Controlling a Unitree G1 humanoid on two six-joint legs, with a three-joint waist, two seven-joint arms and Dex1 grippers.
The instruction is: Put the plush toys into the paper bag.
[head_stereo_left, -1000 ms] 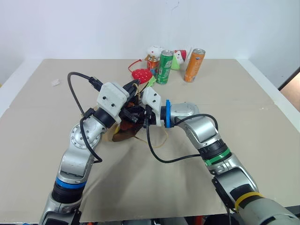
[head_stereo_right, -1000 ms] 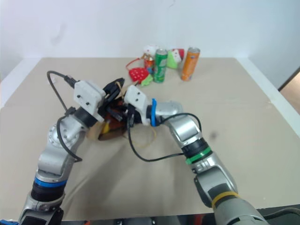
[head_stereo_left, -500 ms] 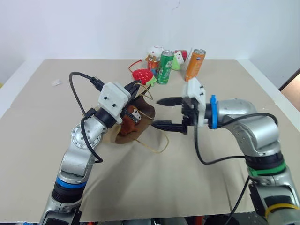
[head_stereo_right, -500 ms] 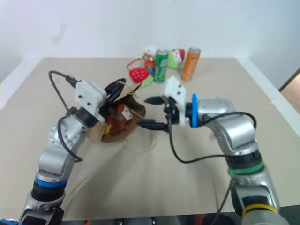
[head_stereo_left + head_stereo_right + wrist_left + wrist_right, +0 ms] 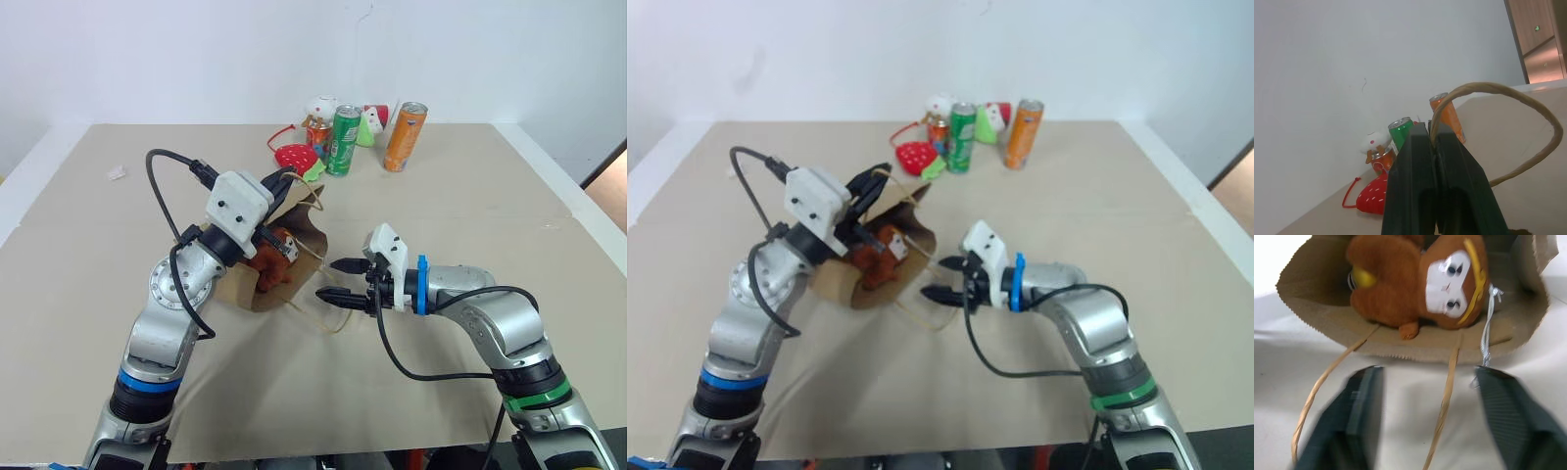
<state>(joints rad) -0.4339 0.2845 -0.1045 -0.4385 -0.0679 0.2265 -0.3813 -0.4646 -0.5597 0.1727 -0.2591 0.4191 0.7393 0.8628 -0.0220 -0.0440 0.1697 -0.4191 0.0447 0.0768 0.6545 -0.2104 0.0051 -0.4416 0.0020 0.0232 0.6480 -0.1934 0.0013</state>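
Moved since earlier: right gripper (image 5: 331, 279) has pulled out of the bag mouth and come down toward the lower centre of the head views; its fingers, spread wide half a second ago, now stand closer together. The monkey plush, hidden between the grippers a second ago, now shows inside the bag.
Right fingers: apart, nothing between them, pointing left at the bag mouth from just beside it, not touching the paper; in the right wrist view the two fingers (image 5: 1359, 416) frame the lower bag edge.
Left fingers: left gripper (image 5: 1433, 147) is pressed together on the tan cord handle (image 5: 1528, 110), which arcs up out of the tips and loops round to the right in that view.
Monkey plush: monkey plush (image 5: 1420, 281) lies inside the bag mouth, pale face turned toward the right gripper, well clear of those fingers; something yellow (image 5: 1364, 278) sits beside it deeper in, too hidden to name.
Paper bag: paper bag (image 5: 299, 235) is held left of centre in the head views, tilted with its mouth toward the right gripper; its second handle (image 5: 328, 318) trails loose on the table under the right gripper.
Table: table (image 5: 470, 196) is tan and flat.
Upper centre: strawberry plush (image 5: 297, 156), green can (image 5: 345, 140), orange can (image 5: 406, 135) and small figurines (image 5: 322, 108) stand well apart from both grippers.
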